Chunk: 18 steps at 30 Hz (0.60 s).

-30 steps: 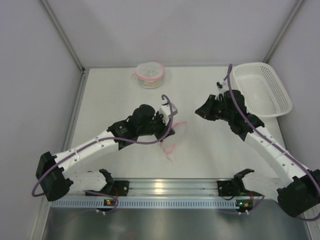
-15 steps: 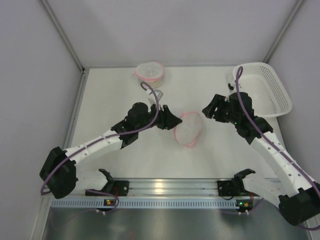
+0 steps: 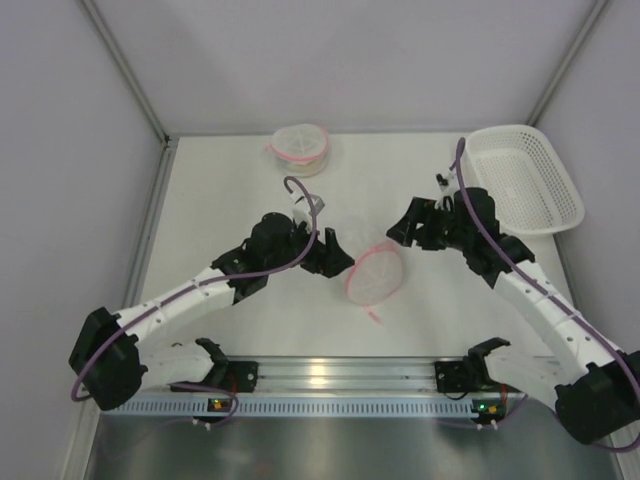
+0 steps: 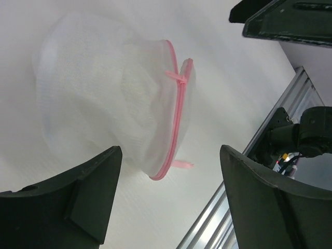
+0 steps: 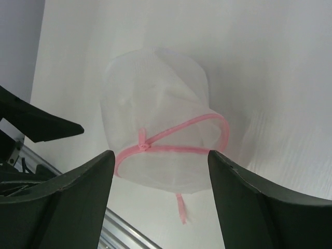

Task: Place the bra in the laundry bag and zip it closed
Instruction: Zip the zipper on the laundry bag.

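Note:
The laundry bag (image 3: 375, 275) is a white mesh dome with a pink zip and lies on the table between my two grippers. My left gripper (image 3: 338, 258) is just to its left, open, with nothing between the fingers (image 4: 93, 192). My right gripper (image 3: 400, 225) hovers at the bag's upper right, also open and empty. In the right wrist view the bag (image 5: 155, 104) shows its zip slider (image 5: 142, 147), from which two pink tracks run apart to the right. A pink ribbon tab (image 5: 180, 207) trails from the rim. In the left wrist view the bag (image 4: 104, 93) lies beyond the jaws. The bra is hidden.
A second round mesh bag with pink trim (image 3: 300, 148) sits at the back of the table. A white slotted basket (image 3: 520, 180) stands at the back right. A metal rail (image 3: 330, 375) runs along the near edge. Grey walls close in both sides.
Both grippers have opened and let go of the bag. It has settled onto the table between them, and the arms have drawn slightly apart.

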Each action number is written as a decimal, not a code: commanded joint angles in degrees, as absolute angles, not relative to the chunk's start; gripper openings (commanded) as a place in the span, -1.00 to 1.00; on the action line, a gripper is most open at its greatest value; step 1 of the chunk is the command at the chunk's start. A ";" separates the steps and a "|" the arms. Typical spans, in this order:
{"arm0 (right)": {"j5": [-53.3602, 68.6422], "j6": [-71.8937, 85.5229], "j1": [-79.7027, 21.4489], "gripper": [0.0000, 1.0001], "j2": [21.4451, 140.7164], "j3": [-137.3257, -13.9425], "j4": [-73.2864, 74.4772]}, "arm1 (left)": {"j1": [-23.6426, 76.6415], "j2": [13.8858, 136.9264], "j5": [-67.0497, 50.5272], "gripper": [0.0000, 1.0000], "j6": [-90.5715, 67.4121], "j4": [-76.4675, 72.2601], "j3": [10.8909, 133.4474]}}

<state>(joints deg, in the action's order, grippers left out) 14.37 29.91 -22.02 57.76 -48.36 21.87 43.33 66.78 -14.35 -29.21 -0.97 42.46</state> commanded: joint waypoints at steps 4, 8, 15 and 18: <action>20.65 24.79 -22.32 0.46 60.90 -50.27 14.68 | 44.30 69.78 -18.18 0.59 -19.69 -0.26 48.34; 23.28 23.03 -22.41 0.45 64.50 -50.72 10.66 | 46.22 73.29 -19.60 0.54 -16.62 -0.26 50.62; 28.12 22.85 -22.94 0.28 69.25 -50.62 6.77 | 49.13 77.34 -18.11 0.47 -13.45 -0.70 52.29; 28.65 23.12 -23.38 0.21 69.96 -50.98 6.86 | 49.48 78.75 -18.02 0.43 -13.53 -1.84 52.12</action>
